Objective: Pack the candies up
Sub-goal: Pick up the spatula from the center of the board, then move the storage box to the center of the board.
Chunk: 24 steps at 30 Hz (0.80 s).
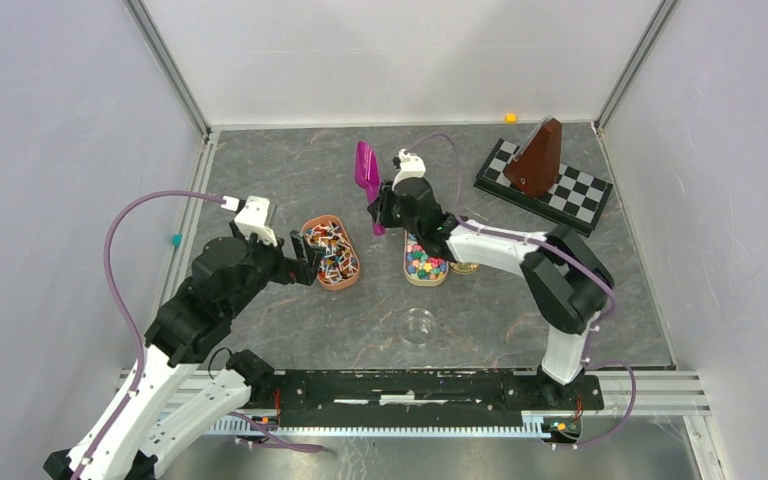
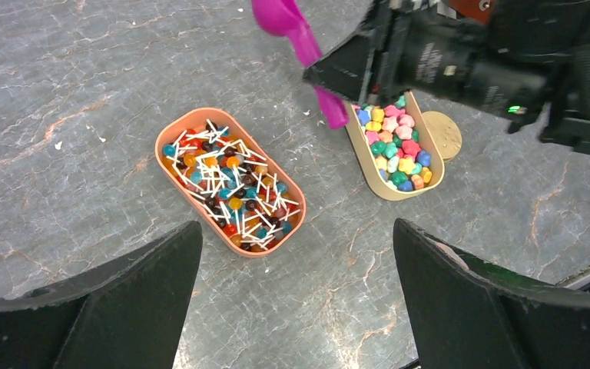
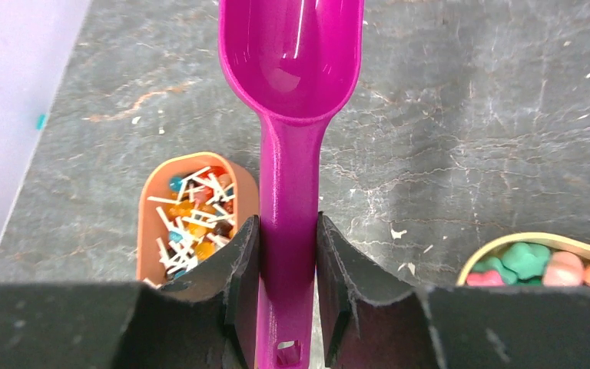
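Here the right end effector (image 3: 286, 238) pinches the magenta scoop (image 3: 292, 69) by its handle, candies (image 1: 425, 263) just beside.

An orange tray (image 2: 159, 150) holds sweets (image 2: 227, 184) with white twisted ends. Well to its right, toward the back, lies a checkerboard (image 1: 580, 195) with a brown pyramid (image 1: 540, 157) standing on it. A clear dish (image 1: 418, 325) sits to the tray's right, nearer the front. A small teal bit (image 1: 175, 239) lies to its left.

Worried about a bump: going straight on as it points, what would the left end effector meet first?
Probably the orange tray of stick sweets, at its near end, though depth is unclear.
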Motion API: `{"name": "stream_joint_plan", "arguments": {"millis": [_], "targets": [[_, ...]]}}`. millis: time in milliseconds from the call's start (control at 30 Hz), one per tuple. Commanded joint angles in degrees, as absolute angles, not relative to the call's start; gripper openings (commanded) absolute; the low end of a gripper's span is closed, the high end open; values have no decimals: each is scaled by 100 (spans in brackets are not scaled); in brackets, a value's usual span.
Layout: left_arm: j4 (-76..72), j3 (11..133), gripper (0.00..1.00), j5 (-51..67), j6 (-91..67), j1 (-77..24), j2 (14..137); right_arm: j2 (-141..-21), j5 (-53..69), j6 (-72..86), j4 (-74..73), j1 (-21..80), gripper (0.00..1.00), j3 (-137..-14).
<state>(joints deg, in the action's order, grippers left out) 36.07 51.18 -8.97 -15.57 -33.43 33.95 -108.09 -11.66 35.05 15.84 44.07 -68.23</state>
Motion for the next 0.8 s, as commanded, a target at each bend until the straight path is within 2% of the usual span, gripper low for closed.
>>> {"name": "stream_joint_plan", "arguments": {"millis": [0, 400, 767], "targets": [[3415, 5106, 100, -1102, -1837, -3307, 3472, -9874, -980, 2895, 1712, 4381, 0, -6429], [3501, 5138, 100, -1348, -2582, -3307, 4055, -7724, -955, 1673, 1003, 4374, 0, -5019], [3399, 5055, 97, -1745, -3311, -3304, 5523, -6017, -1229, 1076, 279, 4373, 0, -3880]]}}
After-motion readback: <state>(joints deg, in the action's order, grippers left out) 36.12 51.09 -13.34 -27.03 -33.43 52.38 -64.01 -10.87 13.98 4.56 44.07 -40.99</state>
